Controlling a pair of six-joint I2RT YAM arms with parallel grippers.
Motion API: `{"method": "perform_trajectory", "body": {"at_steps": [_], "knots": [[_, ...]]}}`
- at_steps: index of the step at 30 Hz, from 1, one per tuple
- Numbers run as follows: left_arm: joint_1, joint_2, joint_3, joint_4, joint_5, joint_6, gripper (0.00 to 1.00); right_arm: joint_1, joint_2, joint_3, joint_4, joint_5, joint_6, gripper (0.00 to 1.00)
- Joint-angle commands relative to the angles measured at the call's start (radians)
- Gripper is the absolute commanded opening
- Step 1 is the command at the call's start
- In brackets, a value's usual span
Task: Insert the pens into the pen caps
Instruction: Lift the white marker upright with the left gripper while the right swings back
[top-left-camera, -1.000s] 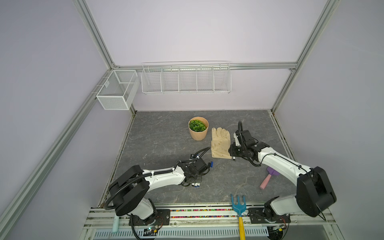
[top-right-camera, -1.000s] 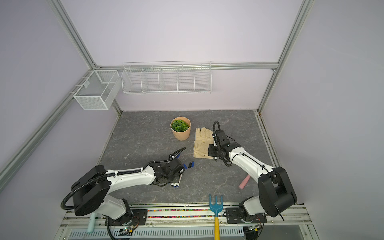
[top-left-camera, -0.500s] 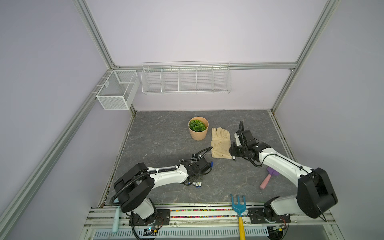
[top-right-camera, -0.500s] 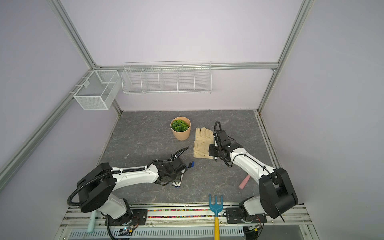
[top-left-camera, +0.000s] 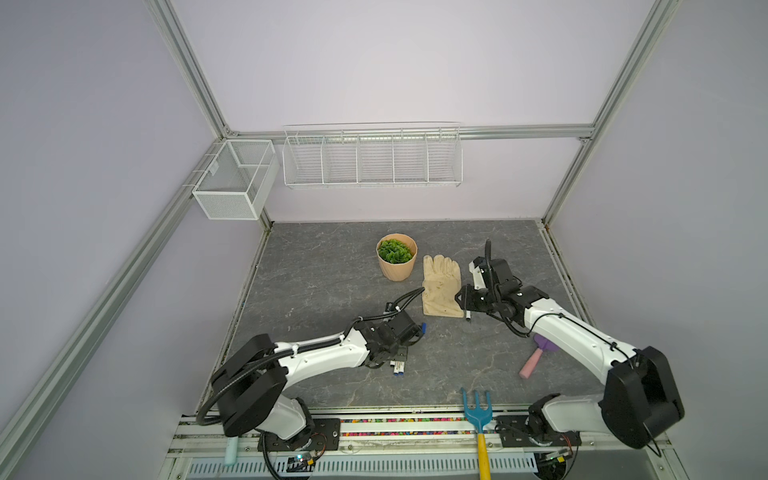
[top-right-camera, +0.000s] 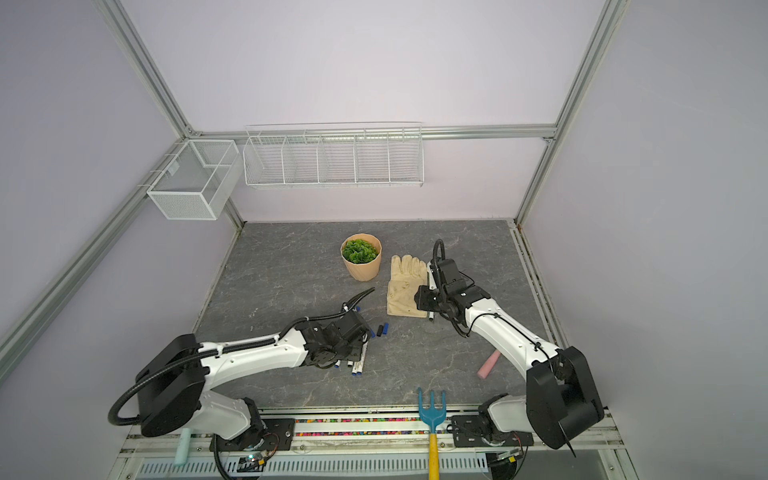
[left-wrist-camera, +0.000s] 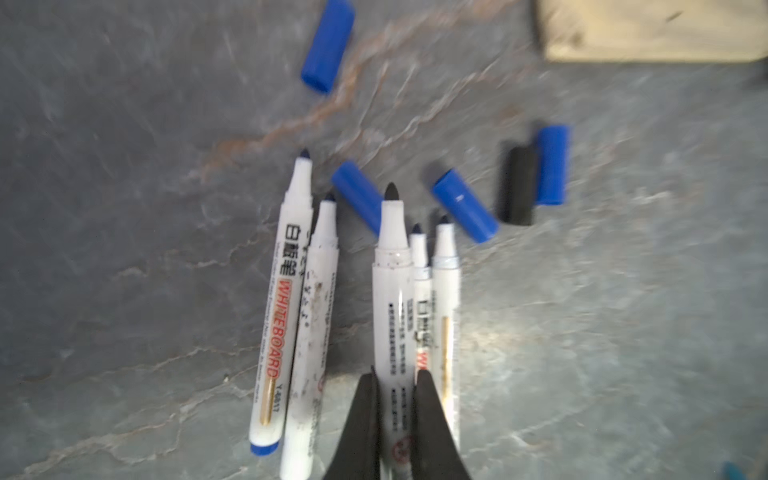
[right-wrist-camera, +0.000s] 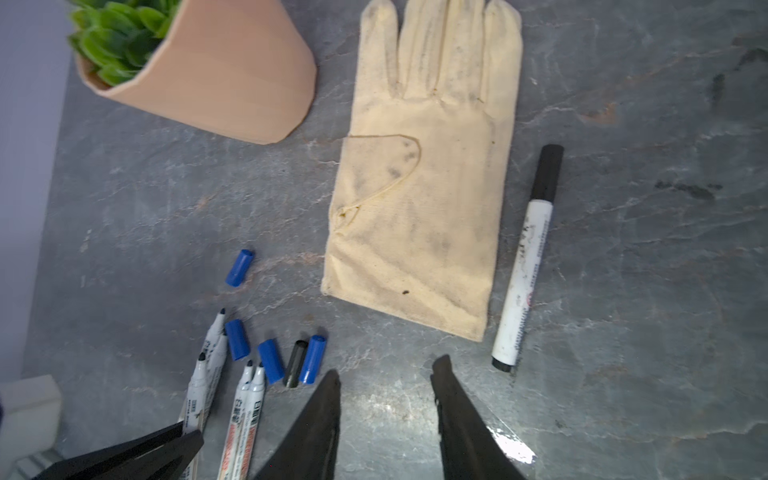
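- Pen (left-wrist-camera: 390, 291) is clamped in left gripper (left-wrist-camera: 395, 372), barrel along the jaws.
- Caps (top-right-camera: 385, 329) are seen at its 2 o'clock in a top view.
- Right gripper (right-wrist-camera: 388, 365) is spread, empty.

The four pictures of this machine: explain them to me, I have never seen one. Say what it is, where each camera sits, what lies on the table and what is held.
It is a robot with two white arms mounted at the table's near edge, each ending in a two-fingered gripper. Both top views look down on the whole scene. The other two pictures come from a camera on each wrist, looking past the fingers.

On the grey table lie four uncapped pens, four loose blue caps and one black cap. There is also a pen already capped in black, a cloth glove, a potted plant, a pink-handled tool and, at the near edge, a blue fork.

The left gripper is shut on the barrel of the black-tipped pen. The right gripper is open and holds nothing.
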Motion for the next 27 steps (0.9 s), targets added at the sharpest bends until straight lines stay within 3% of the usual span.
{"method": "perform_trajectory", "body": {"at_steps": [1, 5, 9, 15, 21, 27], "knots": [[-0.004, -0.121, 0.012, 0.093, -0.01, 0.051, 0.0, 0.035, -0.042, 0.014, 0.105, -0.197, -0.01, 0.45], [-0.004, -0.237, -0.088, 0.311, 0.025, 0.084, 0.0, 0.113, -0.041, 0.05, 0.173, -0.344, -0.051, 0.53], [-0.004, -0.29, -0.139, 0.404, 0.02, 0.082, 0.0, 0.181, -0.022, 0.091, 0.173, -0.405, -0.087, 0.57], [-0.004, -0.306, -0.158, 0.426, 0.015, 0.074, 0.0, 0.237, 0.02, 0.151, 0.126, -0.406, -0.146, 0.57], [-0.003, -0.329, -0.166, 0.44, 0.009, 0.076, 0.0, 0.249, 0.084, 0.193, 0.06, -0.307, -0.154, 0.54], [-0.004, -0.323, -0.166, 0.452, 0.017, 0.075, 0.0, 0.256, 0.124, 0.199, 0.064, -0.344, -0.158, 0.47]]}}
